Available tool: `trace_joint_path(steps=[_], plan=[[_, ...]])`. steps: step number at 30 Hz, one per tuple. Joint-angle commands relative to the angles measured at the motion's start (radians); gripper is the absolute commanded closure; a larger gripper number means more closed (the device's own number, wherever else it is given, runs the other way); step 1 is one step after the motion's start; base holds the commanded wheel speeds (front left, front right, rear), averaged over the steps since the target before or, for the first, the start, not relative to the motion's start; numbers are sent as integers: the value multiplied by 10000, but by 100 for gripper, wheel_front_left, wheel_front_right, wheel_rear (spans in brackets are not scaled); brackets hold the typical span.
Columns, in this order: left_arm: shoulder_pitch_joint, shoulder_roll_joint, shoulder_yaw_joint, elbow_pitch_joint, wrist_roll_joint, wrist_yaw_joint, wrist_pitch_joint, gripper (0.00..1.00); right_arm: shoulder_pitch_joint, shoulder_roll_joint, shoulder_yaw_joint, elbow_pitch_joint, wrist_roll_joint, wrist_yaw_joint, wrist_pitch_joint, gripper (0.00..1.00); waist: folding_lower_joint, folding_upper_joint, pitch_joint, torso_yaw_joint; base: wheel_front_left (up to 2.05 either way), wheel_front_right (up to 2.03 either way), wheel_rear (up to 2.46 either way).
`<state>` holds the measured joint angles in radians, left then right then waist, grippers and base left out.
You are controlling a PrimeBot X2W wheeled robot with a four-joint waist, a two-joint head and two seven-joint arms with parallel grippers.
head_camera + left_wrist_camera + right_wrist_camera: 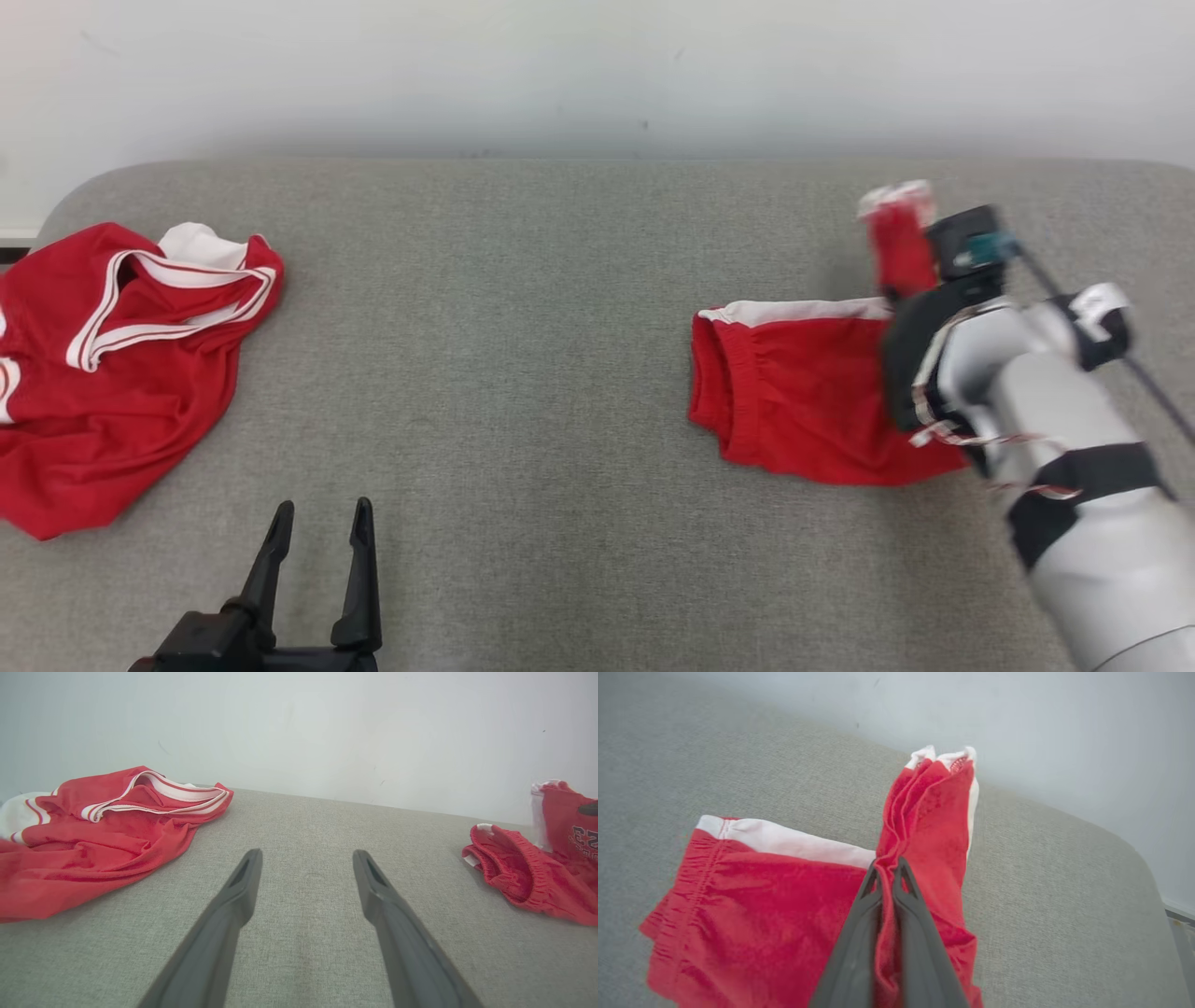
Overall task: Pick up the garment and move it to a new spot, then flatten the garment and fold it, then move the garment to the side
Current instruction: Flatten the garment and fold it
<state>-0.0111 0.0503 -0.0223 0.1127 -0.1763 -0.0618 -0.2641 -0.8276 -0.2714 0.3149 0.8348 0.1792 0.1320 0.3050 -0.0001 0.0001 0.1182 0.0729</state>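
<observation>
The garment [803, 397] is a pair of red shorts with a white side stripe, lying at the right of the grey cushioned surface. My right gripper [887, 870] is shut on a bunched leg end of the garment [929, 812], which stands lifted above the rest of the cloth. From the left wrist the garment [528, 872] shows at the far right, its elastic waistband facing me. My left gripper [320, 523] rests open at the lower left with nothing between its fingers [243, 877].
A crumpled red jersey [112, 364] with white trim lies at the far left edge of the surface [523, 327]. A pale wall runs behind it. Bare grey fabric lies between the two red items.
</observation>
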Motion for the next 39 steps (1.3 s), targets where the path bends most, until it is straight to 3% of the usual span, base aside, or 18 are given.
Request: trace_joint_path(steps=[1,12,21,22,23,24,25,26,27,33,39], plan=[[48,4,-30,4,-27,-27,-5,0,236,244,213,-188,104,-28,242,100,1,-1,2,94,0,0,0],[-194,1,-115,88,-82,-33,-5,0,747,1171,1122,-780,183,-28,835,100,1,-1,53,586,0,0,0],[-62,2,-72,138,-108,30,-5,0,1267,1284,1657,-961,322,-28,1203,100,1,-1,-55,533,0,0,0],[-44,2,-65,135,-98,38,-5,0,1347,1276,1697,-1007,384,-28,1262,72,1,-1,-81,500,0,0,0],[-27,2,-48,135,-100,42,-5,0,1455,1301,1740,-1062,466,-28,1329,60,1,-1,-118,463,0,0,0],[0,2,-39,139,-99,39,-5,0,1547,1319,1774,-1155,544,-28,1349,38,1,-1,-148,423,0,0,0],[0,2,-39,139,-99,39,-5,0,1547,1319,1774,-1155,544,-28,1349,38,1,-1,-148,423,0,0,0],[28,2,-16,141,-101,49,-5,0,1636,1349,1822,-1259,655,-27,1383,7,1,-1,-182,366,0,0,0],[56,2,-15,140,-118,57,-4,0,1728,1379,1817,-1398,824,-28,1343,0,1,-1,-204,317,0,0,0],[212,3,-23,120,-165,92,-5,0,2214,1524,972,-2949,2511,-28,230,0,1,-1,-360,7,0,0,0],[260,3,-50,147,-142,38,-5,0,2662,747,-427,-3084,1700,-27,-597,0,1,-1,-473,-45,0,0,0]])
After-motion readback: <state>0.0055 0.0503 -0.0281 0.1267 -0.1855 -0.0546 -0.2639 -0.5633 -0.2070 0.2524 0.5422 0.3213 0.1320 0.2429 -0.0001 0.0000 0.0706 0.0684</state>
